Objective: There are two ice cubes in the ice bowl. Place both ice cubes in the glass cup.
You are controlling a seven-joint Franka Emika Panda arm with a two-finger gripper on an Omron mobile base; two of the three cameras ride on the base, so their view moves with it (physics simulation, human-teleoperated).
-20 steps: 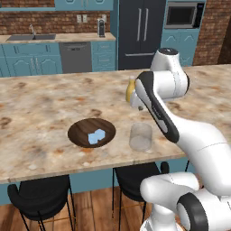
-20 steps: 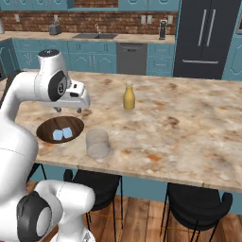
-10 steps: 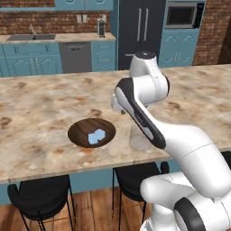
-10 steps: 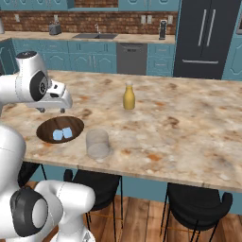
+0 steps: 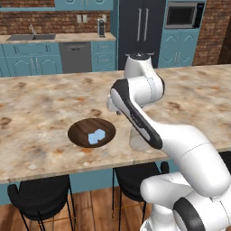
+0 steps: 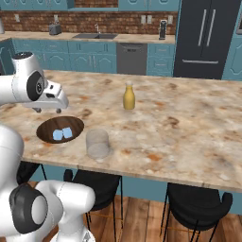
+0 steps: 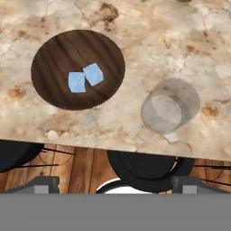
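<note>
Gripper (image 7: 115,185) jaws spread wide, empty, over round grainy wood bowl (image 7: 54,49) w/ 2 pale-blue translucent cubes (image 7: 85,77), clear cylindrical tumbler (image 7: 170,110) beside.

Two ice cubes (image 7: 85,78) lie in one wooden bowl (image 7: 54,54). One glass cup (image 7: 170,106) stands beside it. One yellow bottle (image 6: 129,97) stands farther along the counter.

A long island counter (image 5: 40,113) with a mottled beige stone top runs across the kitchen. Black stools (image 6: 196,208) stand beneath its near edge on a wooden plank floor (image 5: 97,214). Behind, teal cabinets (image 6: 90,59) line a red brick wall (image 5: 49,20), with a sink (image 6: 92,36), a grey dishwasher (image 5: 76,57), a dark refrigerator (image 6: 205,38) and what looks like a microwave (image 5: 181,15).
</note>
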